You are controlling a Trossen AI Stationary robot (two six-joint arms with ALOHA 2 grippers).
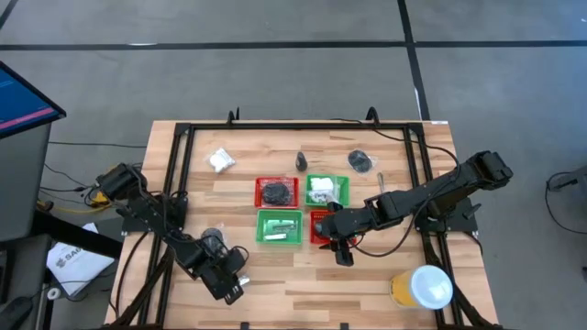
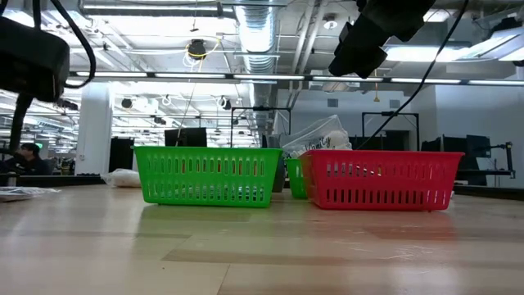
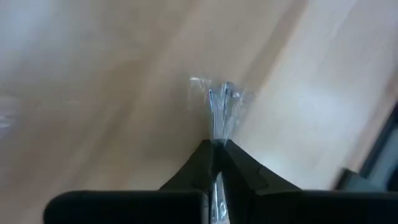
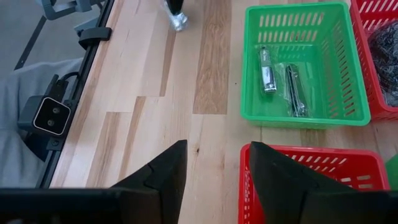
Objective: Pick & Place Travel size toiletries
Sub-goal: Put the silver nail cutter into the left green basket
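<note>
The left pincer is pinched shut on the crinkly edge of a clear-wrapped packet just ahead of its tips; light, limp, likely slippery, so the edge suits.

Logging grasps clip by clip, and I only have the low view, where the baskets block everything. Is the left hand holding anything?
Observer: Yes. The left hand is shut on a clear crinkly wrapper.
Operator: And the right hand?
Observer: The right hand is open and holds nothing. It is well above the near red basket.
Operator: Anything in the baskets?
Observer: Two silver tubes lie in the green basket.
</note>
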